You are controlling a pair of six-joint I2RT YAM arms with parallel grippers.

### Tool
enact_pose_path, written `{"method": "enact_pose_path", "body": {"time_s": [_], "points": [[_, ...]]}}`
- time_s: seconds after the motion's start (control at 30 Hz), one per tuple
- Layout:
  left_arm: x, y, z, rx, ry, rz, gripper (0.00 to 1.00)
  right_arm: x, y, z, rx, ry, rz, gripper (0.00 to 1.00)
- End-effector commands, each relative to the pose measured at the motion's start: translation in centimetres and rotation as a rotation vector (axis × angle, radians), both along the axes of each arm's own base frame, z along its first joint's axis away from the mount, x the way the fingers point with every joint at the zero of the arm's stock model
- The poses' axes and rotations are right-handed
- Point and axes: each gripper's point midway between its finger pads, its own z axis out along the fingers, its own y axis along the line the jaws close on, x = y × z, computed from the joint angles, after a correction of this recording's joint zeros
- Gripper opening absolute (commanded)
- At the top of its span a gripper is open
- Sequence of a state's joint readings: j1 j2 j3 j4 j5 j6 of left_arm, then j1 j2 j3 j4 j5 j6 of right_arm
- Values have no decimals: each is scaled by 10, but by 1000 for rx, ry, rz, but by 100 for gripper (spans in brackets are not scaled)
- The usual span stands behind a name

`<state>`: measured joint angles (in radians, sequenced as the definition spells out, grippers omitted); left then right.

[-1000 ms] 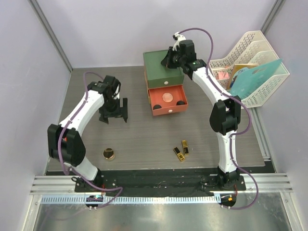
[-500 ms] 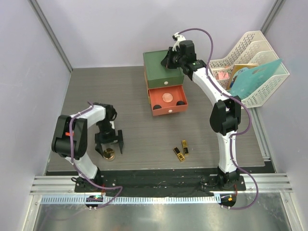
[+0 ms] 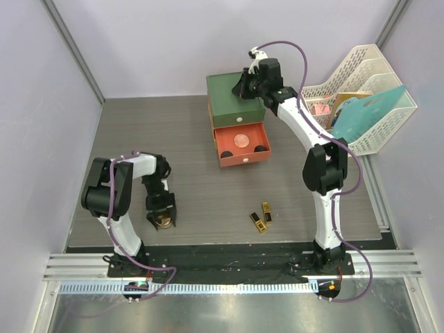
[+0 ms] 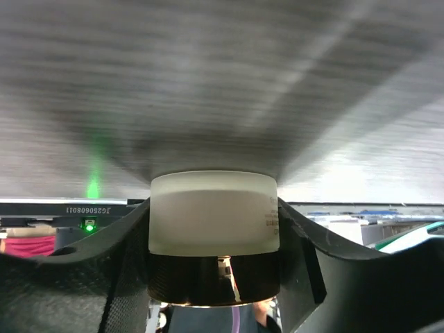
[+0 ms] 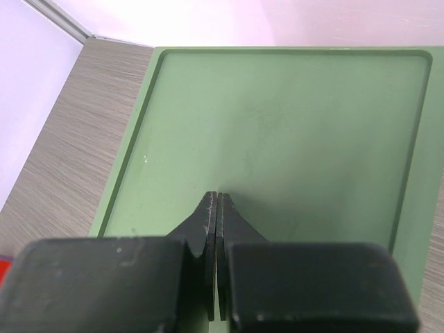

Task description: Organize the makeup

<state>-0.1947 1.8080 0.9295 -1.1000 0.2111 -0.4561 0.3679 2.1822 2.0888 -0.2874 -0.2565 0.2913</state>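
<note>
Left arm (image 3: 111,186) folded low at the jar (image 4: 214,211).
Left gripper (image 3: 160,212) clasps its sides; right gripper (image 5: 217,202), closed and empty, reaches over the drawer box (image 5: 298,125).

The table (image 3: 208,187) is lit brightly and evenly from above, and only soft shadows are cast on it. Glare is seen on the metal sheet (image 3: 229,312). In the left wrist view the table is streaked by blur, while the jar (image 4: 214,211) is rendered sharp.
</note>
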Motion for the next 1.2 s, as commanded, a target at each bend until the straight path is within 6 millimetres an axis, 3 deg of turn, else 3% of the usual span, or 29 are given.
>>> {"method": "enact_pose_path", "body": {"time_s": [0.0, 0.03, 0.17, 0.27, 0.3, 0.37, 0.4, 0.47, 0.5, 0.6, 0.77, 0.9, 1.0, 1.1, 1.17], "points": [[15, -7, -6, -34, -36, 10, 6, -56, -13, -119, -166, 388, 31, 1], [19, -8, -3, -39, -51, 9, 0, -56, -13, -119, -166, 388, 31, 1], [50, -16, 15, -73, -129, -3, 0, -54, -12, -120, -163, 390, 31, 1], [92, -26, 40, -112, -240, -44, 0, -54, -11, -119, -158, 392, 30, 1], [120, -34, 56, -137, -332, -73, 0, -53, -11, -120, -158, 392, 31, 1], [147, -44, 72, -159, -410, -93, 0, -52, -11, -122, -157, 394, 30, 1], [176, -54, 96, -183, -511, -107, 0, -52, -10, -122, -157, 394, 32, 1], [197, -71, 109, -218, -557, -127, 0, -51, -10, -122, -158, 393, 31, 1], [219, -81, 130, -246, -639, -132, 0, -51, -11, -122, -160, 392, 31, 1], [251, -117, 156, -322, -741, -143, 0, -51, -11, -124, -161, 395, 31, 1], [275, -183, 184, -471, -852, -154, 0, -51, -12, -127, -165, 398, 29, 1], [278, -229, 204, -601, -908, -151, 0, -51, -11, -127, -166, 397, 30, 1], [274, -252, 210, -636, -934, -185, 0, -51, -10, -128, -167, 399, 29, 1], [270, -264, 201, -645, -905, -196, 1, -49, -11, -127, -162, 399, 27, 1], [267, -267, 192, -648, -874, -204, 15, -49, -9, -128, -158, 401, 27, 1]]}}
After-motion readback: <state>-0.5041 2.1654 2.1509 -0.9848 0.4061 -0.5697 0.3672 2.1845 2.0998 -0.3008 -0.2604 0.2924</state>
